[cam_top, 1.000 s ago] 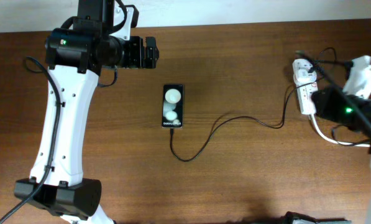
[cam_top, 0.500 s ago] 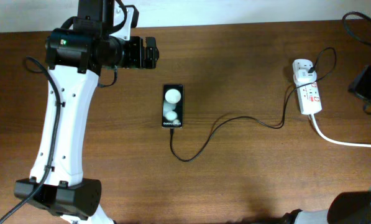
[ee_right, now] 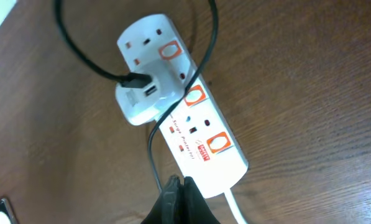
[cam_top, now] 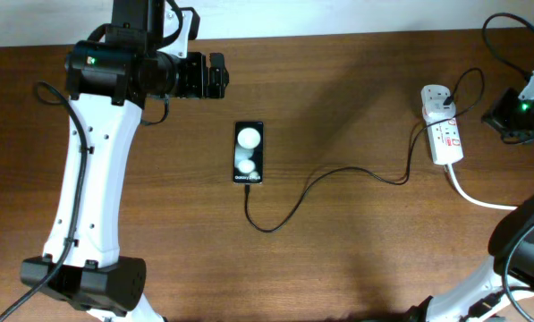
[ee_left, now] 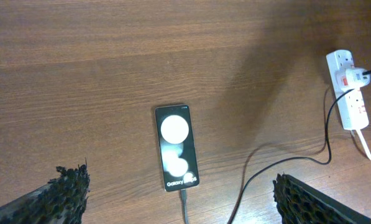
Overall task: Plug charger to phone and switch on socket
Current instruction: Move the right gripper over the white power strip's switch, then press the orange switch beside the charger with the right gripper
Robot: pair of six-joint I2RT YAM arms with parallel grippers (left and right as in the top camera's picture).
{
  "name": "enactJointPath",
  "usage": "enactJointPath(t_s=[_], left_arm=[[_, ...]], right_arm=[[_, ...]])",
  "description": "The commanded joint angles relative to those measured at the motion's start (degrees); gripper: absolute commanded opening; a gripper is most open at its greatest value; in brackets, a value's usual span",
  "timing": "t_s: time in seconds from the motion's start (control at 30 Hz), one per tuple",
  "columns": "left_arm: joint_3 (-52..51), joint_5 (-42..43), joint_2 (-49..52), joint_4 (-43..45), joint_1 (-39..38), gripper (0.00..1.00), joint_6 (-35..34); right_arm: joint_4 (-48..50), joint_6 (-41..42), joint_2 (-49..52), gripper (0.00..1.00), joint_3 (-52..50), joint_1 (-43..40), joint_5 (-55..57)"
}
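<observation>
The black phone [cam_top: 249, 153] lies flat mid-table, also in the left wrist view [ee_left: 176, 147]. The thin black charger cable [cam_top: 338, 172] has its tip in the phone's bottom edge [ee_left: 183, 198] and runs right to the white plug [ee_right: 145, 93] on the white socket strip [cam_top: 443, 134], which the right wrist view [ee_right: 201, 134] also shows. My left gripper [cam_top: 215, 76] is open and empty, hovering above and behind the phone [ee_left: 185, 208]. My right gripper [cam_top: 506, 116] is shut and empty, just right of the strip; its tips [ee_right: 180, 190] are over the strip's cord end.
The strip's thick white cord [cam_top: 490, 201] runs off to the right edge. A loop of black cable [cam_top: 508, 27] arcs at the back right corner. The brown wooden table [cam_top: 356, 259] ends at a white wall along the back.
My right arm, which was over the socket strip a second ago, has drawn back to the right, leaving the strip uncovered. The left arm, phone and cable have not moved.
</observation>
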Motion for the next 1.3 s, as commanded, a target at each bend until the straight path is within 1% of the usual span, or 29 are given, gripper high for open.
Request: enactJointPath(t_s=[0.0,0.3,0.43,0.53,0.7,0.9,1.03,1.27], left_arm=[[0.5,-0.4,-1.5,0.1,0.3,0.99,0.9],[0.5,-0.4,-1.5,0.1,0.3,0.99,0.9],[0.5,-0.4,-1.5,0.1,0.3,0.99,0.9],[0.5,-0.4,-1.5,0.1,0.3,0.99,0.9],[0.5,-0.4,-1.5,0.1,0.3,0.99,0.9],[0.5,-0.4,-1.5,0.1,0.3,0.99,0.9],[0.5,-0.4,-1.5,0.1,0.3,0.99,0.9],[0.5,-0.4,-1.5,0.1,0.3,0.99,0.9]], right_arm=[[1.5,0.9,2.8,0.04,0.9,-1.8,-2.4],[6.1,0.8,8.5,0.04,0.8,-1.8,-3.5],[10.0,3.0,11.3,0.04,0.7,-1.7,-4.1],[12.2,3.2,12.3,0.04,0.7,-0.7,-5.0],[15.7,7.0,15.4,0.04,0.7,2.1,-4.8],[18.3,7.0,18.4,0.04,0.7,3.5,-4.9],[18.2,7.0,18.7,0.04,0.7,3.9,-4.9],[14.1,7.0,18.7,0.04,0.7,4.9,-4.7]])
